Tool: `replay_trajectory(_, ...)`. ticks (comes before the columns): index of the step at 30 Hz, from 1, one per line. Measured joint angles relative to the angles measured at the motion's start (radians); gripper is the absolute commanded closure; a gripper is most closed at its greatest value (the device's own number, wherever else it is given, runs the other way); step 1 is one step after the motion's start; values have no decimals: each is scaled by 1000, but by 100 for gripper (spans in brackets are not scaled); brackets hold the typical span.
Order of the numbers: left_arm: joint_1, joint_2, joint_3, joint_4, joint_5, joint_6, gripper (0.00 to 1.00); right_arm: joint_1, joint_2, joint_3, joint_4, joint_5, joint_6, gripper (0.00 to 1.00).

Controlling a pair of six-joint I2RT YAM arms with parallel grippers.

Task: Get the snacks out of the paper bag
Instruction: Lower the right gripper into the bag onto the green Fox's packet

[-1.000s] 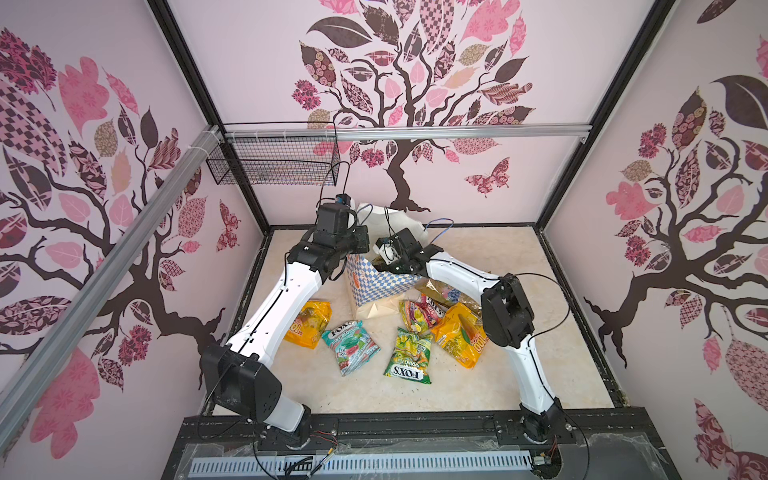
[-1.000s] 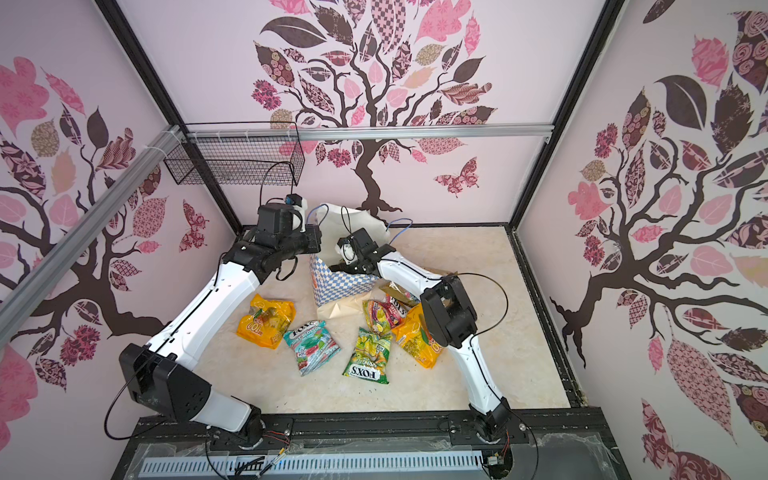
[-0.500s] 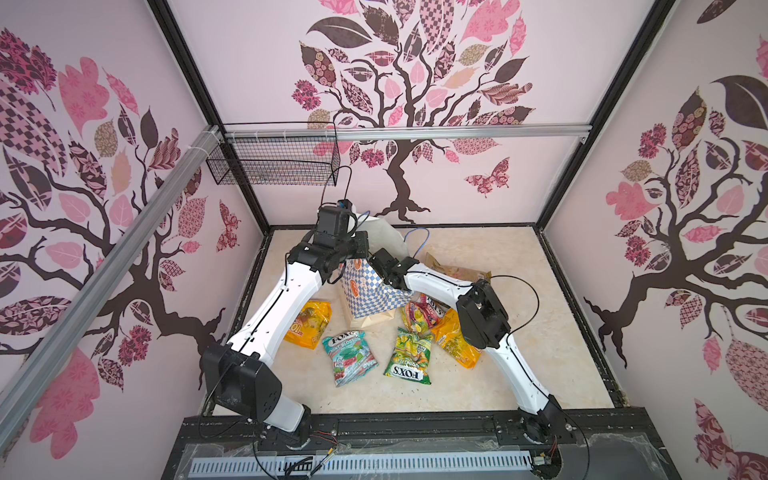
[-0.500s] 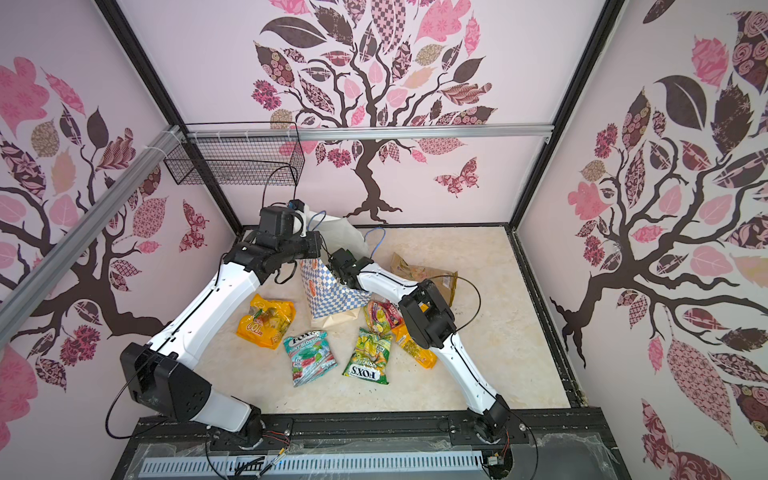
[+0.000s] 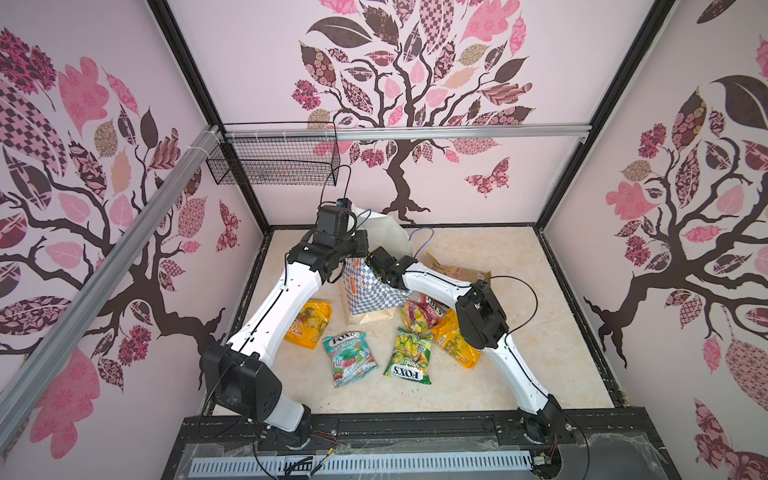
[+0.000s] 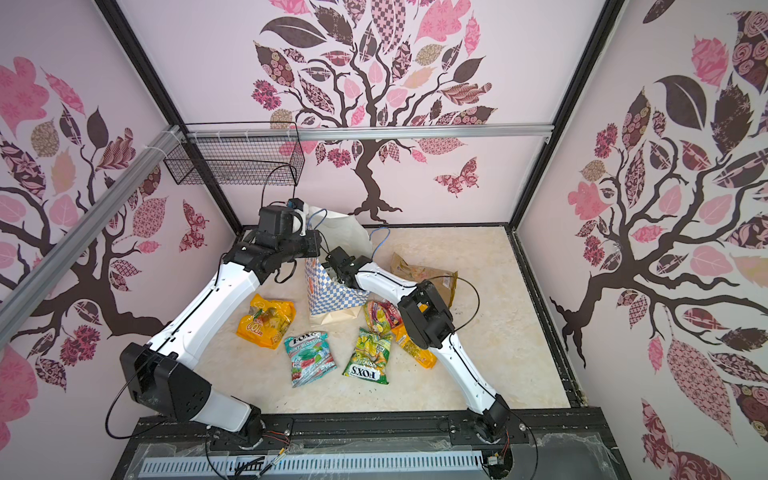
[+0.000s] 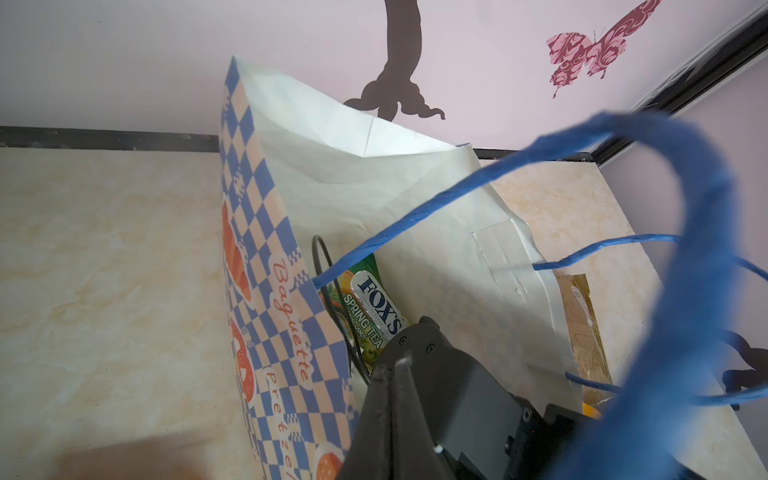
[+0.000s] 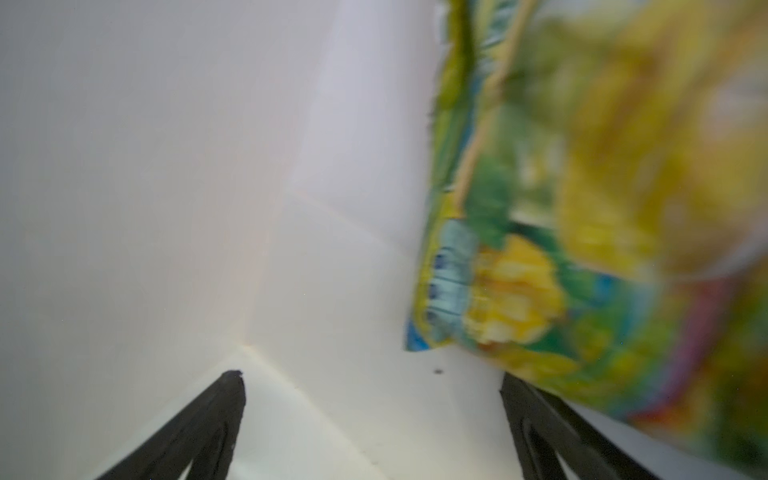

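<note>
The blue-and-white checked paper bag (image 5: 370, 297) stands at the middle back of the table, mouth up. My left gripper (image 7: 399, 363) is shut where the bag's near rim runs in under its fingers; a blue cord handle (image 7: 685, 249) loops close by. My right gripper (image 8: 372, 376) is open deep inside the white bag, and its wrist (image 5: 384, 268) shows at the mouth. A green FOX'S packet (image 7: 374, 307) stands inside, against one right finger (image 8: 540, 415). Snacks lie outside: yellow-orange (image 5: 309, 324), teal (image 5: 351, 357), green (image 5: 409, 355), pink-orange (image 5: 424, 311), yellow-orange (image 5: 453, 338), gold-brown (image 5: 455, 272).
A black wire basket (image 5: 270, 166) hangs on the back wall at the left, under an aluminium rail (image 5: 457, 132). Patterned walls close in the table on three sides. A black frame (image 5: 395, 424) runs along the front edge, where both arm bases sit.
My right gripper has gone deeper down into the bag, its elbow swinging left and uncovering the gold-brown packet. The bag has shifted slightly left. The left gripper has stayed shut.
</note>
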Motion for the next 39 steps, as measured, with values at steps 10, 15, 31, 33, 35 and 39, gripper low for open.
replay_trajectory(10,1,-1,-4,46,44,-3,100,-60,-23,-70,80,408,62,0)
replay_trajectory(15,1,-1,-4,59,77,-9,100,-76,-5,-16,83,459,70,0)
replay_trajectory(31,3,0,-5,58,117,-20,100,-99,-5,98,171,550,25,0)
replay_trajectory(33,3,0,-5,58,117,-20,100,-109,-3,104,170,592,3,0)
replay_trajectory(35,3,0,-5,58,117,-19,100,-122,10,129,156,624,-24,0)
replay_trajectory(39,3,0,-5,59,117,-20,100,-138,69,217,139,637,-60,0)
